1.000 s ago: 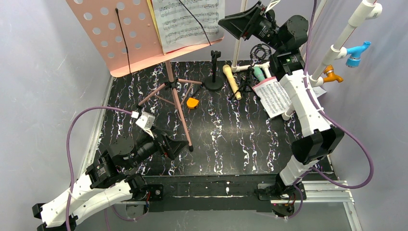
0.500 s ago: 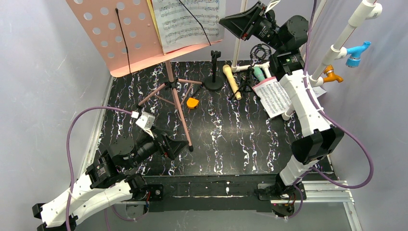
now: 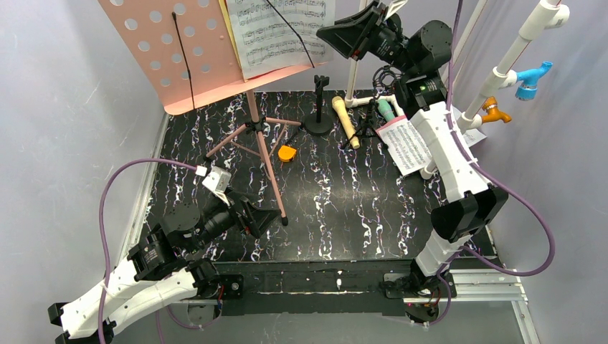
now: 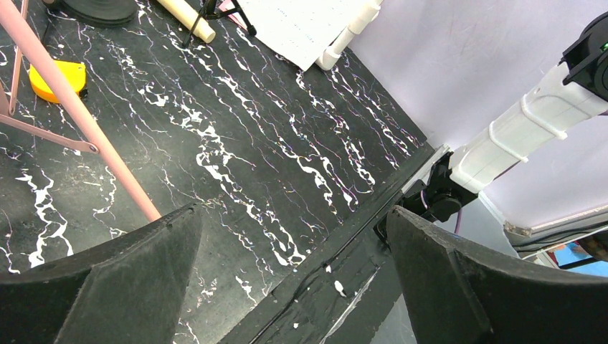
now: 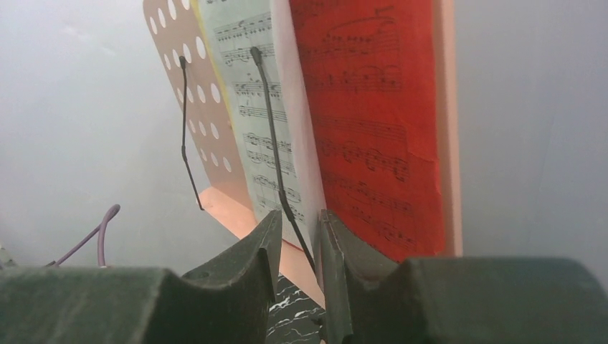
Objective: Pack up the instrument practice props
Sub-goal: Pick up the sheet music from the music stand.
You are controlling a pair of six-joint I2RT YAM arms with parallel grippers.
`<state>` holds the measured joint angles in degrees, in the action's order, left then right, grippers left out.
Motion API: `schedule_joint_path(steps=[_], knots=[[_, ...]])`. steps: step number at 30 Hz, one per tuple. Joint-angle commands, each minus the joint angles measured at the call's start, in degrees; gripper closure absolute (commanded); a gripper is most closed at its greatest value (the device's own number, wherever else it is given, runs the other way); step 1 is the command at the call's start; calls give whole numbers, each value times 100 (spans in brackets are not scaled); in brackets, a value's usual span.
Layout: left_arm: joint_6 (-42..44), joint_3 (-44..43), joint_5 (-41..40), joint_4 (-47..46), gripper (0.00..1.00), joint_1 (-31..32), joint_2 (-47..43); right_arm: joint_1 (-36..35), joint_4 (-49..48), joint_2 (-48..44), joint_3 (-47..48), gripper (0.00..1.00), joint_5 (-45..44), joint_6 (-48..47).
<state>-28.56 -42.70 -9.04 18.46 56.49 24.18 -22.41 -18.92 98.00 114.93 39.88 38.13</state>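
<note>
The pink perforated music board point(image 3: 165, 50) stands on pink tripod legs point(image 3: 262, 150) at the back left. It carries a white music sheet point(image 3: 279, 32) under a black wire clip. From the right wrist I see a red sheet point(image 5: 373, 122) beside the white sheet point(image 5: 254, 129). My right gripper point(image 3: 343, 32) hovers at the board's right edge; its fingers point(image 5: 300, 222) stand narrowly apart, and the white sheet's edge and the wire show in the gap. Beige point(image 3: 345, 120) and teal point(image 3: 386, 109) microphones and another sheet point(image 3: 409, 143) lie at the back right. My left gripper point(image 3: 265, 218) rests wide open and empty point(image 4: 294, 211) near the front.
A white pipe frame point(image 3: 513, 54) with blue and orange fittings rises at the right. A black microphone stand base point(image 3: 319, 123) and a small black tripod point(image 3: 366, 127) sit at the back. An orange tape measure point(image 3: 287, 153) lies beside the pink legs.
My right gripper has shifted a little left toward the board's edge and its fingers have drawn closer together. The left arm has not moved.
</note>
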Motion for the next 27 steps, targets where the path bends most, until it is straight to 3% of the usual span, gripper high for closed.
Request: schedule_joint_path(steps=[1, 6, 9, 10, 19, 27], knots=[[51, -81, -108, 92, 0, 29, -49, -57, -40, 67, 418, 66, -20, -337], [34, -72, -100, 97, 0, 30, -74, -69, 113, 96, 553, 72, -15, -615], [26, -80, -98, 131, 0, 31, -84, -70, 375, 129, 820, 89, -26, -1026], [26, -74, -98, 139, 0, 31, -88, -70, 485, 132, 937, 98, -56, -1171], [-35, -19, -81, 132, 0, 29, -182, -53, 1334, -55, 1329, 99, -663, -2161], [-78, 15, -67, 141, 0, 34, -254, 159, 1518, -165, 1525, 99, -1011, -2396]])
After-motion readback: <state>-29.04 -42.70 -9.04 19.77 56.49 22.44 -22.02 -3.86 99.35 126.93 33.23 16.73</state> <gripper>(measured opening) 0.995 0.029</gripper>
